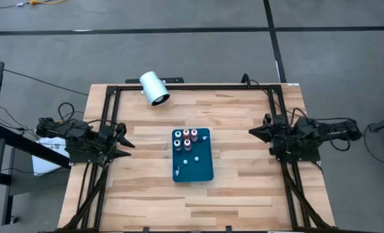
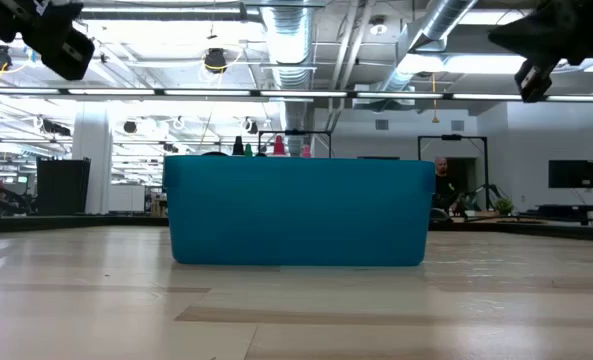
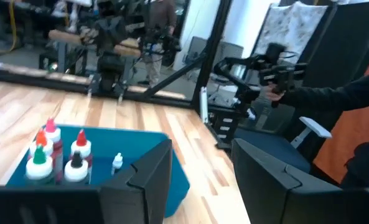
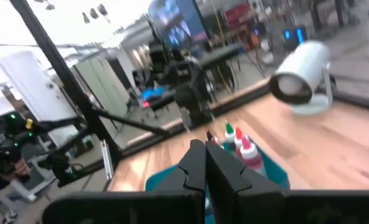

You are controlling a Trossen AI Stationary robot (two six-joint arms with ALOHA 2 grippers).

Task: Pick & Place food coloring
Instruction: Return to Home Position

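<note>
The food coloring bottles (image 1: 186, 138) stand upright in a cluster at the far end of a flat blue tray (image 1: 204, 171) at mid-table. They are tiny pale bottles with red, green, pink and dark tops (image 3: 56, 155). Some smaller white-topped bottles stand apart from them in the tray. My left gripper (image 1: 128, 144) hovers level at the table's left side, open and with nothing in it (image 3: 200, 180). At the right side my right gripper (image 1: 251, 131) hovers level, shut on nothing (image 4: 207, 165). Both point toward the tray. The low view shows only the bottle tips (image 2: 276, 148) above the tray's wall.
A large white cylinder (image 1: 155, 88) stands on a mount at the table's far edge, left of centre (image 4: 299, 78). A black frame (image 1: 192, 87) runs along the far, left and right edges. Bare wood lies between each gripper and the tray. A person's sleeve (image 3: 352, 99) shows beyond the table.
</note>
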